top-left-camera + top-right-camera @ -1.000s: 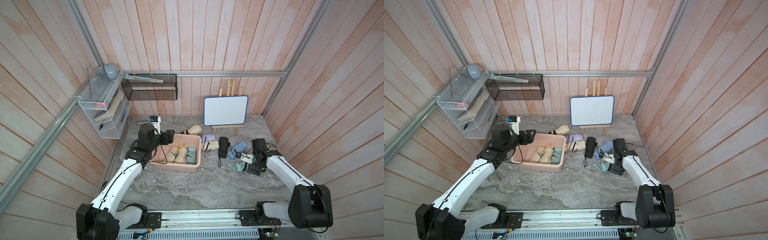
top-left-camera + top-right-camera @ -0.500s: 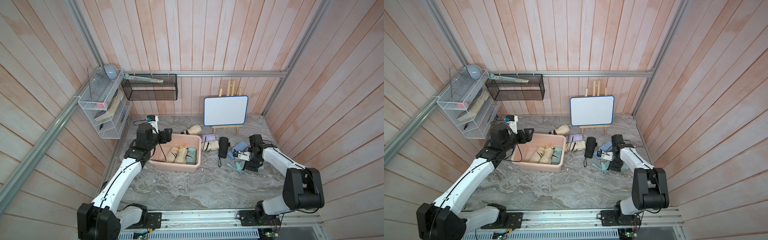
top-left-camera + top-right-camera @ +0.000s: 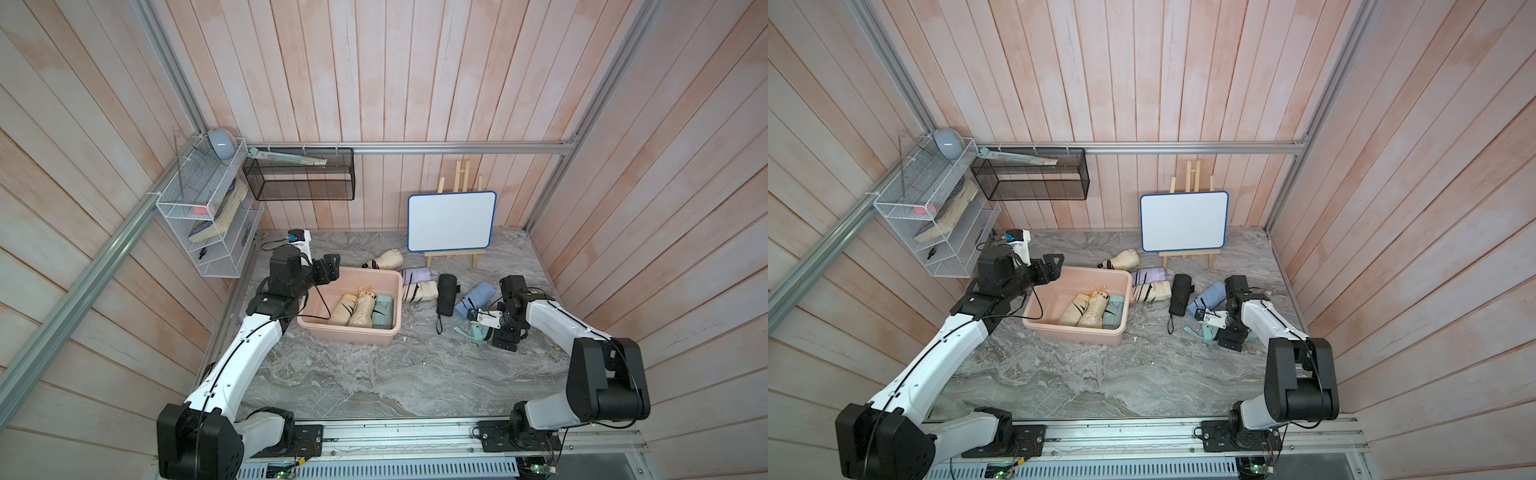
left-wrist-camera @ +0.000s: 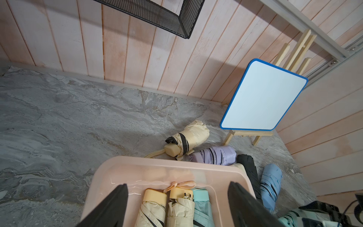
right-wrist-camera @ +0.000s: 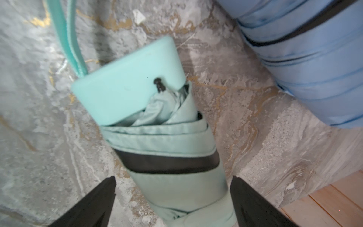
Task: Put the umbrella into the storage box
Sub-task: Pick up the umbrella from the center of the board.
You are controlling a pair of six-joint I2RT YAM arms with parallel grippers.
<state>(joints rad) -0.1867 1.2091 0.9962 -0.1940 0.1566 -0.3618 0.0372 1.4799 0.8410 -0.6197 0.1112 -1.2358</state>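
Observation:
The pale pink storage box [image 3: 348,335] [image 3: 1076,333] stands left of centre and holds two beige folded umbrellas and a mint one. A mint umbrella [image 3: 478,333] [image 5: 167,137] with a black strap lies on the marble at the right. My right gripper [image 3: 503,338] [image 5: 172,196] is open and straddles it. One finger stands on each side, with gaps showing. My left gripper [image 3: 330,270] [image 4: 177,202] hangs open and empty over the box's far left rim [image 4: 157,163].
Several folded umbrellas lie loose between the box and my right arm: beige [image 3: 385,259], lilac [image 3: 415,275], black [image 3: 446,293] and blue [image 3: 474,300]. A whiteboard on an easel [image 3: 451,228] stands at the back. A black mesh basket [image 3: 303,178] and a white wire rack [image 3: 203,224] hang on the walls.
My right arm's upper links swung inward, and its open gripper stayed down around the mint umbrella. The left arm has barely moved.

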